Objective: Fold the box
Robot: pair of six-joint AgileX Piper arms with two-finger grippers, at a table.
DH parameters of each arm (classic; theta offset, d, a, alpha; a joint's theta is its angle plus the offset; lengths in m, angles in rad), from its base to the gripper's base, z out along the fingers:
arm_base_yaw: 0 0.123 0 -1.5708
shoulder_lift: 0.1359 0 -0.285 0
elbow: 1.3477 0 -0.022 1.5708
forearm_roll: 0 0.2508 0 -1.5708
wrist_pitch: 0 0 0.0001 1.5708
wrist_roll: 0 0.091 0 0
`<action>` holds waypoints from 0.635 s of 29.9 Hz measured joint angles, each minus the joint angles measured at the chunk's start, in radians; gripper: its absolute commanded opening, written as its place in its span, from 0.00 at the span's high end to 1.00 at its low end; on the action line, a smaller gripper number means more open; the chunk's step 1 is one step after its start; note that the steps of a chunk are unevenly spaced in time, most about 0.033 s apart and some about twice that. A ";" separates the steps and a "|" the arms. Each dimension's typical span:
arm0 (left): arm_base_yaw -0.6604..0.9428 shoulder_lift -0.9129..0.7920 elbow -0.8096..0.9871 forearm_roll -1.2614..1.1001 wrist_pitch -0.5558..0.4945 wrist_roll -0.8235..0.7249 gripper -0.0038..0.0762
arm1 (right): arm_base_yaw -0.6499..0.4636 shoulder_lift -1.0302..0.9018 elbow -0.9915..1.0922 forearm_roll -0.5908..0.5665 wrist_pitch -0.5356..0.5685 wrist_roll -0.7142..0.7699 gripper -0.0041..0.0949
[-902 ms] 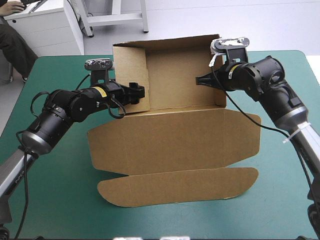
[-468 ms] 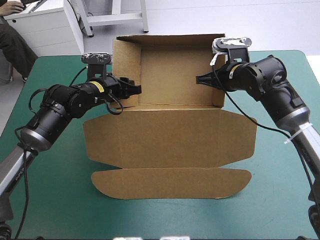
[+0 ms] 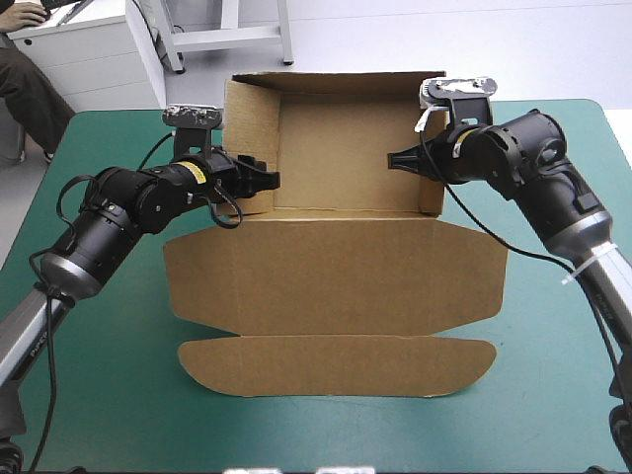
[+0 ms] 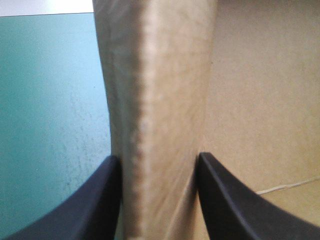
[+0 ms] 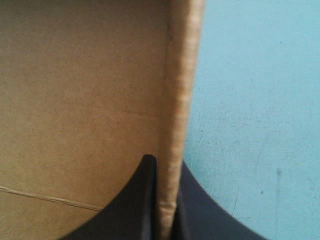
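Left gripper [image 4: 158, 156]: fingers astride the box's left side wall [image 4: 155, 75], pressed against both faces of it. The wall reads thick here, probably doubled board. Clamped on the wall, with no gap visible on either side.

Right gripper [image 5: 165, 160]: fingers nearly together, with the thin edge of the right side wall [image 5: 177, 75] pinched between them.

Box [image 3: 336, 276]: brown, sitting between the two grippers on the teal-green counter [image 3: 553, 395].
- Inner side of each gripper: bare brown board, the inside of the tray.
- Outer side of each gripper: counter cover.
- Between the grippers, on their far side: back wall [image 3: 346, 148] upright, its top strip [image 3: 326, 81] tipped slightly forward.
- Nearer the robot than both grippers: the wide panel with rounded ears lies flat. Nearer still, the long rounded flap [image 3: 336, 365] is also flat.

Progress (judgement):
- Done: back wall and both side walls are raised, so the tray shape is roughed in.
- Both side walls are in the grippers' hold, so I cannot tell whether they are locked or would stand alone.
- Left to do: tuck or lock the walls. The wide panel and flap are untouched.
- Estimate: roughly mid-task.

Writing:
- No print, logo or tape visible on any face of the board.
- The small yellow label [image 3: 200, 180] on the left arm is too small to read.
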 measured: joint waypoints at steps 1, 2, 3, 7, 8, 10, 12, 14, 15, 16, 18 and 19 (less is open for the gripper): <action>0.000 0.000 0.000 0.001 0.002 0.000 0.91 | 0.000 0.000 0.000 0.001 0.001 0.000 0.96; 0.000 0.000 0.000 0.006 0.003 0.000 0.87 | 0.000 0.000 0.000 0.002 0.002 0.000 0.96; 0.000 0.000 0.000 0.012 0.007 0.000 0.81 | 0.000 0.000 0.000 0.004 0.003 0.000 0.96; 0.000 0.008 -0.002 0.049 0.008 0.000 0.45 | 0.002 0.000 0.000 0.012 0.005 0.000 0.96; -0.001 0.011 -0.004 0.049 0.010 0.001 0.36 | 0.002 0.001 0.000 0.012 0.005 0.000 0.96; -0.005 0.021 -0.006 0.043 0.015 0.015 0.24 | 0.002 0.007 0.000 0.003 0.003 -0.003 0.96; -0.010 0.030 -0.007 0.041 0.008 0.028 0.21 | 0.002 0.016 0.000 0.004 0.020 -0.016 0.96; -0.010 0.039 -0.009 0.039 0.003 0.036 0.22 | 0.003 0.023 0.000 0.007 0.031 -0.027 0.96; -0.010 0.044 -0.009 0.038 -0.003 0.038 0.22 | 0.003 0.027 0.000 0.008 0.037 -0.032 0.96; -0.010 0.050 -0.009 0.038 -0.008 0.038 0.22 | 0.003 0.028 0.000 0.009 0.045 -0.037 0.96; -0.010 0.055 -0.009 0.034 -0.020 0.038 0.22 | 0.003 0.031 0.000 0.008 0.053 -0.045 0.96; -0.010 0.056 -0.009 0.033 -0.026 0.038 0.22 | 0.003 0.033 0.000 0.007 0.053 -0.046 0.96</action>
